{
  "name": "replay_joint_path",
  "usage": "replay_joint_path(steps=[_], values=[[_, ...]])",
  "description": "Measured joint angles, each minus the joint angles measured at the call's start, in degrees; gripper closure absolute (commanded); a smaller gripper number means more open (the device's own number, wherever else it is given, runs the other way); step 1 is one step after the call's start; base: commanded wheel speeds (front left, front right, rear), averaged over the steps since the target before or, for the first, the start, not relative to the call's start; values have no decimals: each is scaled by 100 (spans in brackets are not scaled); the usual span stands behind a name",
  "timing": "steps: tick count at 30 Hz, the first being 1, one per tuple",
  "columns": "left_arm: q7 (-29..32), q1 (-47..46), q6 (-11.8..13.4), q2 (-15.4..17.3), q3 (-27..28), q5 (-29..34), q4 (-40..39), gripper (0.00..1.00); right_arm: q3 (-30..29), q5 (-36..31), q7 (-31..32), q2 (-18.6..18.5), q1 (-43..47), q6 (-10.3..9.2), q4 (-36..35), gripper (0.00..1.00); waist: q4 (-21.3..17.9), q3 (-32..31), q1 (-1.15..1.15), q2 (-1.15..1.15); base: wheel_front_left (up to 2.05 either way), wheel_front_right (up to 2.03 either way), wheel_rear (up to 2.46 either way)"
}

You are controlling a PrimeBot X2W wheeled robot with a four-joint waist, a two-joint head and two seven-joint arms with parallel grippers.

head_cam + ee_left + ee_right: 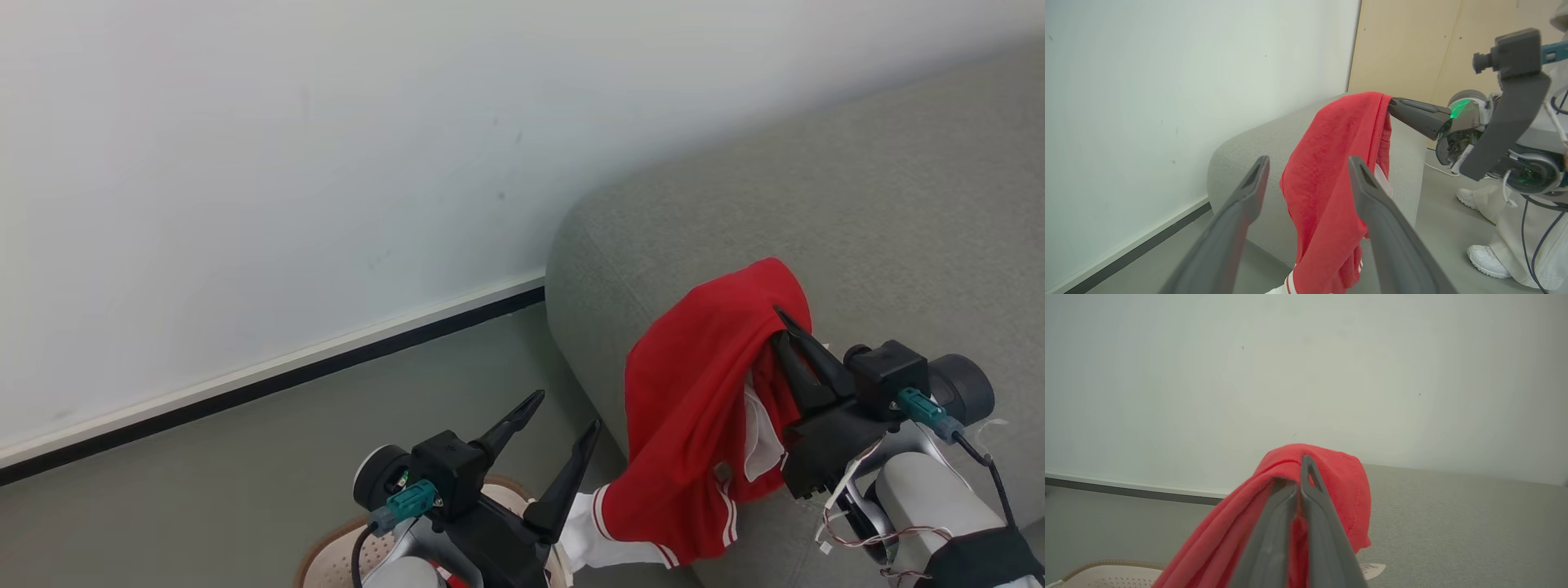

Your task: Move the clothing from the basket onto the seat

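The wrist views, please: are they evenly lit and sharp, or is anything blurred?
Left wrist view: soft even light, red garment crisp, left fingers slightly soft. Right wrist view: wall pale and hazy, right fingers blurred near the bottom.

head camera looks down over the seat (857, 204); both wrist cameras sit close, sharing the clothing (702, 384) and the wall (245, 163).

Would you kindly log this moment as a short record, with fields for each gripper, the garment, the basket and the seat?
left gripper: open, empty, above the basket
right gripper: shut on the red garment's top fold
red garment: hangs from the right gripper in front of the seat's corner, white-banded hem low by the basket
basket: on the floor beside the seat, partly behind the left arm
seat: grey upholstery, rounded corner near the wall
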Motion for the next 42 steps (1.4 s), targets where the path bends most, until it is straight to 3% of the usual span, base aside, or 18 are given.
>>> replay_joint_path(steps=[12, 21, 35, 42], values=[[-8, 85, 11, -32, -231, 62, 3, 0, -133, -12, -1, -211, 215, -4, -620, 100, -845, 135, 0, 0, 0, 0, 0], [3, 30, 18, -80, -409, 142, 16, 0, -300, 89, 8, -405, 39, 5, -731, 100, -907, 449, 0, 0, 0, 0, 0], [163, -555, 210, 19, -305, 407, -464, 0, -862, 260, 422, -558, -2769, 212, -112, 100, -438, 1272, 1, 0, 0, 0, 0], [261, -920, 270, 100, -205, 519, -889, 0, -1391, 548, 775, -1012, -4341, 255, 794, 100, 25, 1851, 1, 0, 0, 0, 0]])
